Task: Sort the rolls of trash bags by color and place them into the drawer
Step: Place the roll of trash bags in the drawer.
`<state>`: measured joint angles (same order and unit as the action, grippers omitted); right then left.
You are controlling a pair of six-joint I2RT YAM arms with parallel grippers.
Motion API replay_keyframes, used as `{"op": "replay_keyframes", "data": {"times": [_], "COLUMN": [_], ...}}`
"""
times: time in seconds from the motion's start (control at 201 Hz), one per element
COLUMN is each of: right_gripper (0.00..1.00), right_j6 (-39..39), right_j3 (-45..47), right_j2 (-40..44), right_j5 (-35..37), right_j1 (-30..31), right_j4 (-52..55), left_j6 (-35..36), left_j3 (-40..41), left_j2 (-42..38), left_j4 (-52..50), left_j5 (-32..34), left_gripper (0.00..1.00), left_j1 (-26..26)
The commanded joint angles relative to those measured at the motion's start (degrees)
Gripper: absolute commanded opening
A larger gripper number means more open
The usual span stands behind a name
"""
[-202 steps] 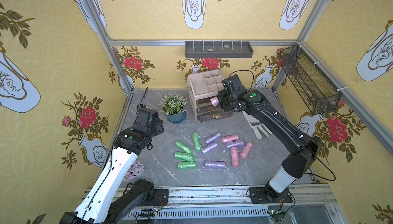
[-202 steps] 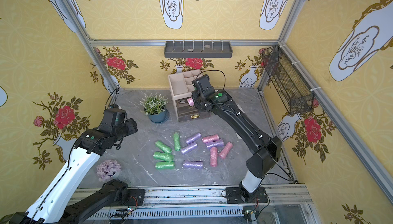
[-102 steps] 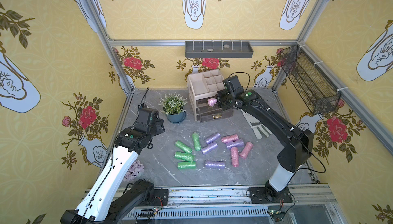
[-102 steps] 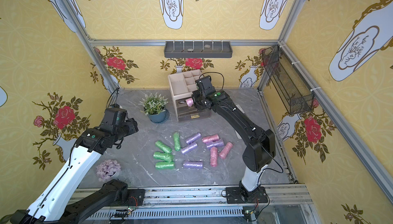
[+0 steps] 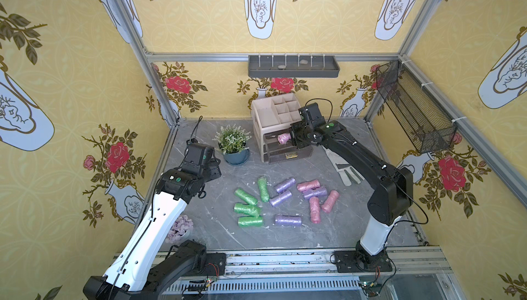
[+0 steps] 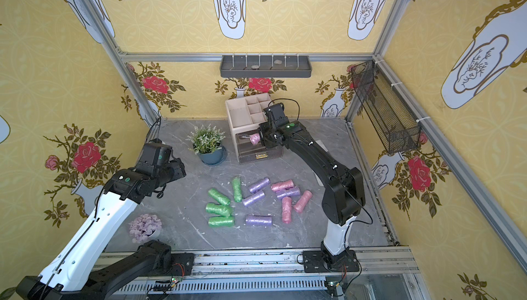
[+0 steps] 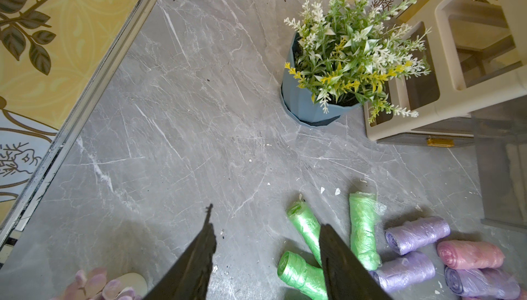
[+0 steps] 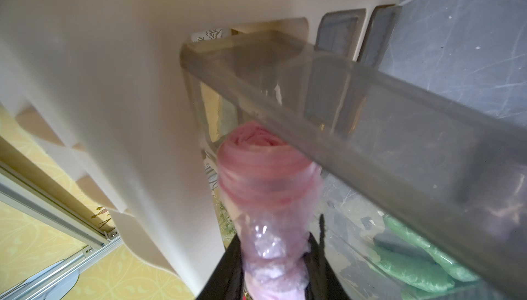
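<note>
Over the last second the right arm has drawn its elbow in and nudged the pink roll [image 5: 282, 139] slightly further over the open upper drawer [image 8: 342, 99] of the beige organizer [image 5: 265, 116]; the left arm has not shifted. The right gripper [image 6: 260, 139] is clamped on the roll's rear end, its fingers [image 8: 225, 273] pressing the crinkled film from both sides, while the front end sits right at the drawer's grey rim. The left gripper [image 7: 268, 230] hangs above the table [image 5: 285, 241] with its fingers apart and nothing between them. Eleven more rolls lie loose there, close together: green rolls [image 5: 248, 208], lilac rolls [image 5: 281, 198] and pink rolls [image 5: 315, 213].

Released here, the roll could land across the rim instead of inside, tip back and drop to the table. Pushing on may catch its soft end on the rim and shove the drawer shut or slide the organizer. Loose film could also cling to a finger and drag the roll back out.
</note>
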<state>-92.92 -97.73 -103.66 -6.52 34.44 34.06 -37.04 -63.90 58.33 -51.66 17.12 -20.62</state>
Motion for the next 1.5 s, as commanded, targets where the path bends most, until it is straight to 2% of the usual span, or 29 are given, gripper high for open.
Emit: {"op": "replay_keyframes", "data": {"times": [0.0,0.433,0.622,0.911,1.185,1.499], "right_gripper": [0.35,0.35,0.42,0.43,0.43,0.44], "right_j6": [0.8,1.8,2.0,2.4,4.0,13.8], "right_j3": [-1.0,-3.8,-4.5,-5.4,-4.0,0.5], "right_j2": [-0.7,-3.2,-3.7,-3.6,0.2,9.6], "right_j5": [-0.5,0.0,0.0,0.6,1.7,-1.5], "right_j1": [-0.2,-1.0,-0.9,-0.6,1.2,-1.1], "right_j4": [-3.2,-2.4,-1.8,-1.1,0.1,1.1], "left_j6": [0.7,0.7,0.7,0.7,0.3,-0.7], "left_j3": [-0.4,0.1,0.3,0.4,0.5,-0.4], "left_j2": [0.3,0.8,0.8,0.5,-0.2,-0.8], "left_j4": [0.2,0.6,0.7,0.6,0.1,-2.0], "left_j5": [0.7,0.9,0.9,0.8,0.5,-0.1], "left_gripper": [0.60,0.60,0.60,0.60,0.59,0.58], "left_j1": [0.1,0.1,0.1,0.1,0.0,0.1]}}
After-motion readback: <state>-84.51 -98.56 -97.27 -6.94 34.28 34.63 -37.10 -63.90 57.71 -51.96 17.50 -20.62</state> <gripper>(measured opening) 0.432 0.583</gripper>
